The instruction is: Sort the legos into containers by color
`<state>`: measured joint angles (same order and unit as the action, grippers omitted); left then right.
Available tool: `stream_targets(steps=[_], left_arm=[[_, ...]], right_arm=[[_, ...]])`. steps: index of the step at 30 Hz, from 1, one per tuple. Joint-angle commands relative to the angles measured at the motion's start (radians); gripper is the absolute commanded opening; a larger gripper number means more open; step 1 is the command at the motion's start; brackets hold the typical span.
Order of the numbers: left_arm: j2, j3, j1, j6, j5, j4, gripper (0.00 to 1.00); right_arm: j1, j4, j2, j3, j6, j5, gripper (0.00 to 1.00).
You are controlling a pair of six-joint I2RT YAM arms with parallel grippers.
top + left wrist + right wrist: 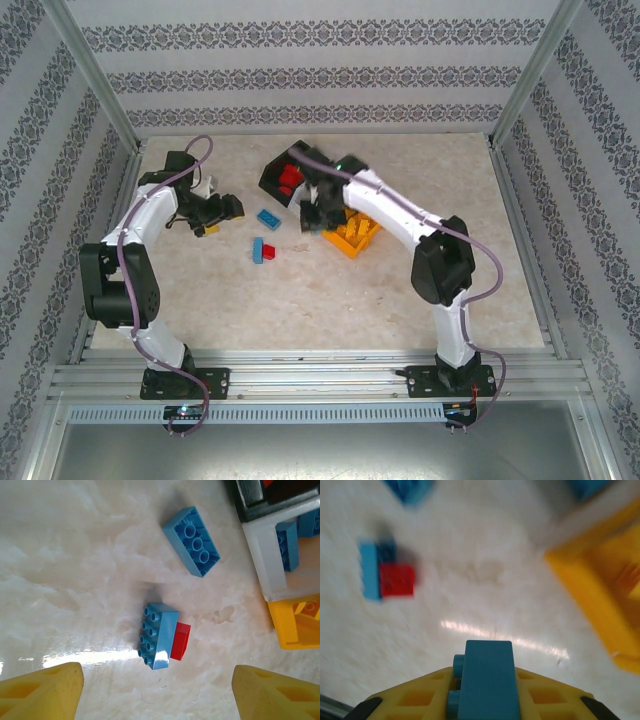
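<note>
Beige marbled tabletop (330, 300): lower half bare, open room down to the aluminium rail (320, 372). Joined row of black, white and orange-yellow plastic bins (357, 240) sits upper centre (red bricks inside the black one). Left gripper (160, 695) jaws spread wide, empty, over a loose light blue brick (157, 635) touching a small red brick (180, 640); a second light blue brick (191, 541) lies near the white bin's edge. Right gripper (485, 700) clamped on a held light blue brick (485, 680).

The tabletop (75, 555) looks like pale marbled stone, polished enough to carry a glare streak. The light-blue bricks (191, 541) and the red brick (180, 640) are smooth, glossy plastic. The fingers (42, 690) of the left gripper (157, 672) are matt yellow plastic with hollow cells. The white bin (257, 550) looks like slightly translucent plastic, and the frame rails (320, 372) like brushed metal.
</note>
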<state>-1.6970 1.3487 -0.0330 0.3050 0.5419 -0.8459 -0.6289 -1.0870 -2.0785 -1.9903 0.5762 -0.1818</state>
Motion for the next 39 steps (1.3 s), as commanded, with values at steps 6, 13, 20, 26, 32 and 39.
stream_targets(steps=[6, 13, 20, 26, 32, 39], left_arm=[[0.020, -0.023, 0.092, -0.033, -0.046, -0.074, 0.79], [-0.024, -0.014, 0.192, 0.042, -0.059, -0.044, 0.79], [-0.074, 0.013, 0.253, 0.073, -0.050, -0.031, 0.79], [-0.116, 0.035, 0.287, 0.072, -0.054, -0.040, 0.79], [-0.152, 0.084, 0.285, 0.052, -0.112, -0.078, 0.79], [-0.196, 0.122, 0.269, 0.049, -0.134, -0.093, 0.76]], right_arm=[[0.193, -0.026, -0.263, -0.404, 0.090, -0.101, 0.30], [0.273, -0.054, -0.425, -0.618, 0.119, -0.149, 0.30], [0.297, -0.031, -0.463, -0.612, 0.124, -0.185, 0.33], [0.299, -0.021, -0.467, -0.608, 0.126, -0.189, 0.43], [0.302, -0.027, -0.442, -0.600, 0.122, -0.185, 0.48], [0.300, -0.036, -0.353, -0.501, 0.081, -0.163, 0.50]])
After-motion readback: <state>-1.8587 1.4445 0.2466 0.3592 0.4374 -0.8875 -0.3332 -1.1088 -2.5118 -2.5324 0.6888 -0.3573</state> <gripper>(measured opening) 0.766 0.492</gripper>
